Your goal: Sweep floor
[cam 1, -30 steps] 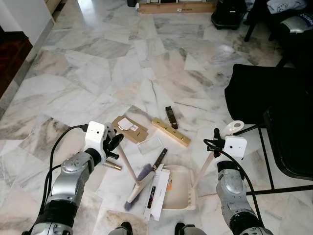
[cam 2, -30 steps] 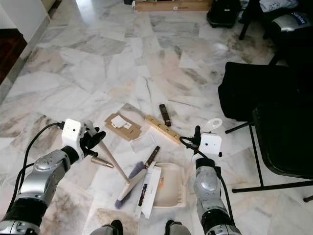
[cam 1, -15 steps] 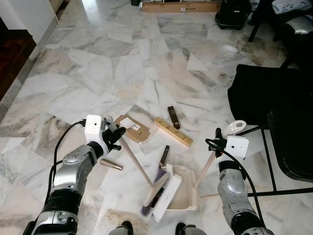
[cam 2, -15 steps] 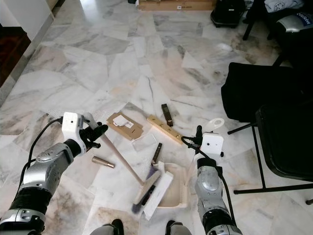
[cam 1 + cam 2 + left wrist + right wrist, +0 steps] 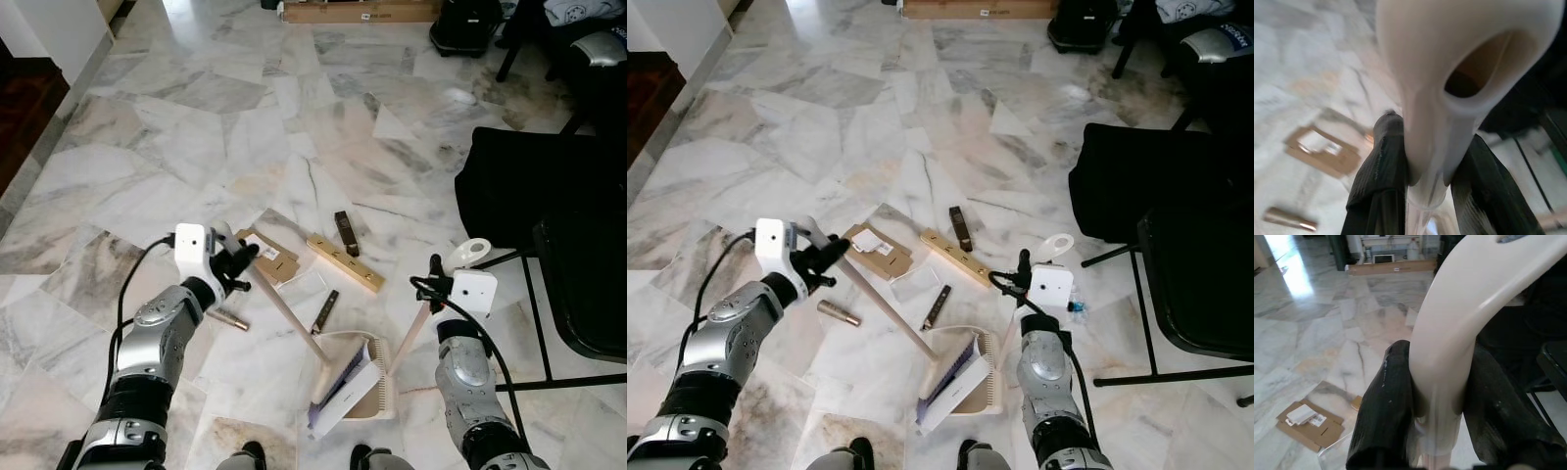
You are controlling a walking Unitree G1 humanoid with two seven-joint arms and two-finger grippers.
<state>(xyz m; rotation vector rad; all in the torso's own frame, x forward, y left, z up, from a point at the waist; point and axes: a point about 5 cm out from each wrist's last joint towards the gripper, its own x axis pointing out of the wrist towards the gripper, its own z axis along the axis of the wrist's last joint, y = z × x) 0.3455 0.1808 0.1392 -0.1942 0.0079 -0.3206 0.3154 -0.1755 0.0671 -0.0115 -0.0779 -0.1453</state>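
the two head views look forward and steeply down from standing height at the marble floor point(image 5: 196, 147), both taking in the same litter, the dustpan point(image 5: 367, 377) and both arms. each wrist view looks from very close along its own black fingers point(image 5: 1378, 171), clamped on a cream handle point(image 5: 1449, 333), and shares the cardboard piece point(image 5: 1305, 426) with the head views.
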